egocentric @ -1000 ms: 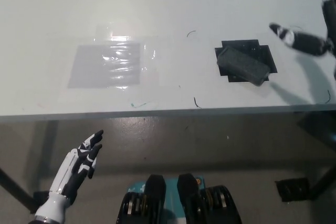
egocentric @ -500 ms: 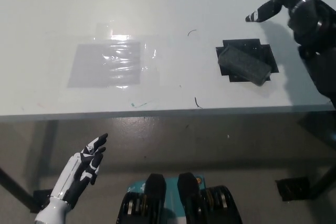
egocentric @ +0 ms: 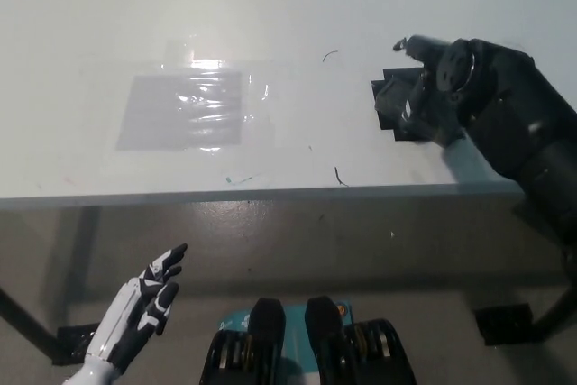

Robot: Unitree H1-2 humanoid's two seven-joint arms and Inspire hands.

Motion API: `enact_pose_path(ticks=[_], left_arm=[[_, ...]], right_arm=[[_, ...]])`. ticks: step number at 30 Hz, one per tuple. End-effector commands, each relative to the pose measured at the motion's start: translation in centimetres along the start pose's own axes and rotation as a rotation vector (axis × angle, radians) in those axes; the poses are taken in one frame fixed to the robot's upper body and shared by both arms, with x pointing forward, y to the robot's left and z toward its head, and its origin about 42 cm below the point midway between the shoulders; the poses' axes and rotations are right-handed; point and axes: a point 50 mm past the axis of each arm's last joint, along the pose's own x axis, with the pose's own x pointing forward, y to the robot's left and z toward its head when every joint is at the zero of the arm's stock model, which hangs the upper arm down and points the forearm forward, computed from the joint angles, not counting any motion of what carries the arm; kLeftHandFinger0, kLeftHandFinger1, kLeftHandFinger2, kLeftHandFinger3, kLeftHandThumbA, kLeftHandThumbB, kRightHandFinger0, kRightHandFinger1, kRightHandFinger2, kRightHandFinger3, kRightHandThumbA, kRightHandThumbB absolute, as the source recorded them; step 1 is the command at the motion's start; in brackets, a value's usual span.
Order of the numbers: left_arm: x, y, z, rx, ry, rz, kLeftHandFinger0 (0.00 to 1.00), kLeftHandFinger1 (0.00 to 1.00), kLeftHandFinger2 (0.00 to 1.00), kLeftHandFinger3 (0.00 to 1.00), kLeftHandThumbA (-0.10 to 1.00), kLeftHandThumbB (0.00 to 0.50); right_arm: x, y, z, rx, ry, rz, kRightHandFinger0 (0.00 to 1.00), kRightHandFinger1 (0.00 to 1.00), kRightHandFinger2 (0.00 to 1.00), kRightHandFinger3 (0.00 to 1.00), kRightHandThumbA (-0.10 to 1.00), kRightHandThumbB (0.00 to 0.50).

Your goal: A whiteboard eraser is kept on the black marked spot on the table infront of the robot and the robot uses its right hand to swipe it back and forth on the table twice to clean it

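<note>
At the right of the frame, the black right hand [egocentric: 446,87] sits over the eraser [egocentric: 394,104], which lies on the black marked spot [egocentric: 389,78] on the desk [egocentric: 270,6]. The hand covers most of the eraser; only its left end shows, together with the left corners of the spot. The fingers have not closed on the eraser: the hand is still open, above the desk. One finger points toward the upper left, clear of the eraser.

The placement suits the task: the spot fixes a known pick-up position near the desk's right front edge, within easy reach of the right arm, which enters from the lower right. The step in hand appears to be taking hold of the eraser before any swipe.

Left of centre, a shiny clear sheet [egocentric: 185,110] lies flat on the desk, well apart from the eraser. A few short dark marks [egocentric: 338,175] lie between the sheet and the spot.

The white left hand [egocentric: 140,308] rests at the lower left, below the desk edge, fingers spread and holding nothing, kept clear of the working area.
</note>
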Motion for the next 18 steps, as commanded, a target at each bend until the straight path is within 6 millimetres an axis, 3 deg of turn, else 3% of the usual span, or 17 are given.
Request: enact_pose_path(ticks=[1,5,10,13,18], left_arm=[[-0.5,0.1,0.6,0.036,-0.053,-0.025,1.0,1.0,1.0,1.0,0.88,0.464],[-0.8,-0.1,0.3,0.013,-0.035,-0.021,1.0,1.0,1.0,1.0,0.86,0.479],[-1.2,-0.1,0.1,0.028,-0.042,-0.021,1.0,1.0,1.0,1.0,0.87,0.463],[-1.4,0.1,0.0,0.034,-0.041,-0.021,1.0,1.0,1.0,1.0,0.87,0.455],[-1.5,0.1,0.0,0.029,-0.029,-0.017,1.0,1.0,1.0,1.0,0.87,0.47]], right_arm=[[-0.6,-1.0,0.8,-0.04,0.007,0.011,1.0,1.0,1.0,1.0,1.0,0.401],[-0.6,-0.3,1.0,-0.043,-0.003,0.028,1.0,1.0,1.0,1.0,1.0,0.401],[0.0,0.3,0.3,-0.038,0.033,0.042,1.0,1.0,1.0,1.0,1.0,0.393],[0.5,0.5,-0.5,-0.066,0.089,0.042,1.0,1.0,1.0,1.0,1.0,0.426],[0.6,0.5,-1.8,-0.094,0.126,0.031,1.0,1.0,1.0,1.0,1.0,0.39]])
